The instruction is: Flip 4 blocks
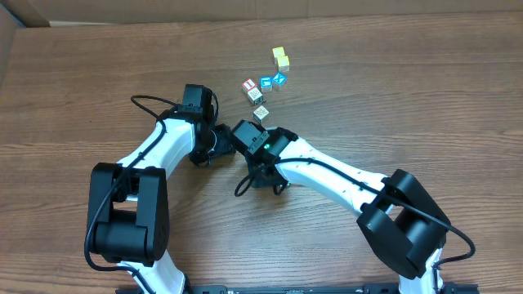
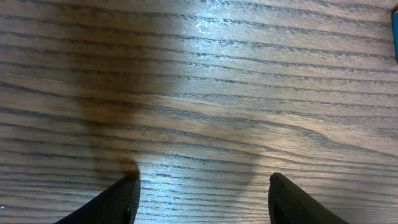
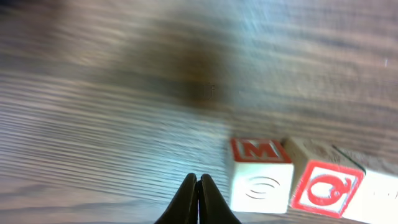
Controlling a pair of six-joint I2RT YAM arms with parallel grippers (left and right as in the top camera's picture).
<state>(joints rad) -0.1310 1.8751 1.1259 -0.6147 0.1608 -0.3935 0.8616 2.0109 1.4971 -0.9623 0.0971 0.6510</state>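
Three small pale-wood blocks lie together at the table's far middle: one with a red frame (image 1: 250,85), one just below it (image 1: 254,96) and one nearest the arms (image 1: 261,112). In the right wrist view a block with a red M on top (image 3: 260,177) sits just right of my right gripper (image 3: 199,180), which is shut and empty. A red-framed Q block (image 3: 326,190) touches the M block. My left gripper (image 2: 202,186) is open over bare wood, left of the right gripper (image 1: 255,124) in the overhead view.
Two blue-faced cubes (image 1: 271,82) and two yellow cubes (image 1: 281,57) sit just beyond the blocks. A blue sliver (image 2: 395,37) shows at the left wrist view's right edge. The two arms' wrists crowd together mid-table (image 1: 225,139). Cardboard (image 1: 24,12) borders the far left.
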